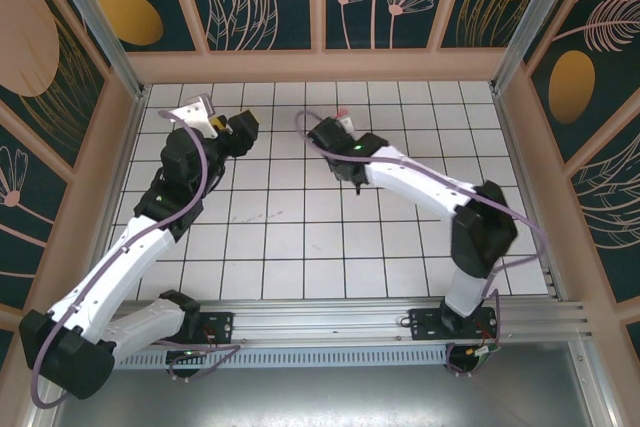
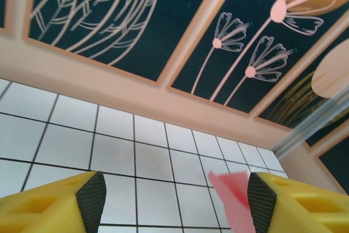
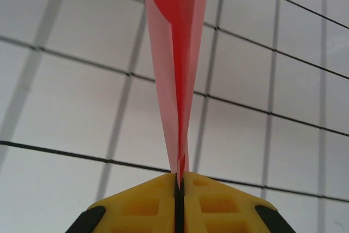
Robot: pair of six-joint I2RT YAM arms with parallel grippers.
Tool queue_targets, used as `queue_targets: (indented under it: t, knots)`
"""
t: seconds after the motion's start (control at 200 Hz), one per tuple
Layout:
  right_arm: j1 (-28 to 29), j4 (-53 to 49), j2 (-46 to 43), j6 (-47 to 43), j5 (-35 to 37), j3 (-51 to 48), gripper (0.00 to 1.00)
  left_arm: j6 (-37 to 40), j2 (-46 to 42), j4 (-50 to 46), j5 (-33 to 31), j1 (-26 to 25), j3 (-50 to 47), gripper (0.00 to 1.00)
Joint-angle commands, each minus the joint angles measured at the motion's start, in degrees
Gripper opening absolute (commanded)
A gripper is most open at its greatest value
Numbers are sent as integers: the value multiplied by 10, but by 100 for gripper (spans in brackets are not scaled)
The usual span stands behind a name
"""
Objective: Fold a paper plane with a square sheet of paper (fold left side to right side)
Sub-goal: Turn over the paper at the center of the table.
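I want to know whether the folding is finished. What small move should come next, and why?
Probably lower the right pincer toward the table and lay the paper plane flat. That pincer is shut on the plane's narrow end, and the paper already looks creased into a slim dart. The left pincer stands wide open, so a second grip seems unneeded.

**Paper Plane Cropped, Covered and Too Small to Read**

From the right wrist, the paper plane (image 3: 174, 80) runs off the top edge, so its far end is unseen. Its near end vanishes into the pinched seam of the right tool (image 3: 179, 181), which is itself cropped below. From the left wrist, the bottom edge cuts the paper beside the left tool (image 2: 175, 197); contact cannot be told. From above it is a pink speck, shape unreadable.
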Motion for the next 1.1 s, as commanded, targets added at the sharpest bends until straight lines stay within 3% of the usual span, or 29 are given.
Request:
queue_targets:
  t: [0.0,0.32,0.495,0.841,1.096]
  knots:
    - [21,-111,55,8,135,14,11,3,-17,1,-41,2,-8,72]
    - [50,-114,184,-16,85,14,12,-6,5,0,-24,2,-7,72]
    - [58,-99,211,-31,6,23,14,-18,27,-1,-3,2,-5,72]
    - [41,-50,168,-14,-139,20,45,-62,65,-19,34,3,-3,77]
    - [8,46,24,5,-235,-53,65,-127,121,12,97,12,-38,79]
